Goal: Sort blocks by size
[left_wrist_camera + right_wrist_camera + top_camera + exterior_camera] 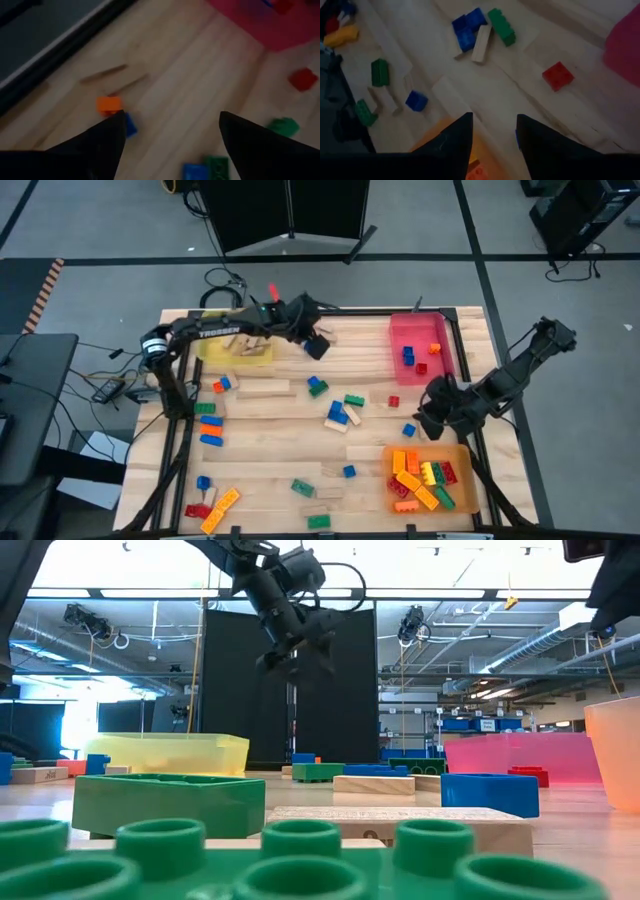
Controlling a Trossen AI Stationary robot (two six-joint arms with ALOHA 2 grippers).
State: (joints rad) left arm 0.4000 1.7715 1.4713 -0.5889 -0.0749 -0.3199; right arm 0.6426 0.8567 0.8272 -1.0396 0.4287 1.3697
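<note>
Overhead, left gripper (316, 340) beside yellow tray (235, 350); apparently empty wrist-side.

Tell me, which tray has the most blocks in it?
The orange tray, nearest the right gripper. It is packed with bricks; the red tray holds few.

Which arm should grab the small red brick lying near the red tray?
Probably right. The right end effector hovers just beside the small red brick, which shows unobstructed in its wrist view. The left end effector is farther off, by the yellow tray.

Open-plan lab (exposed ceiling ducts (520, 645), shelving).
</note>
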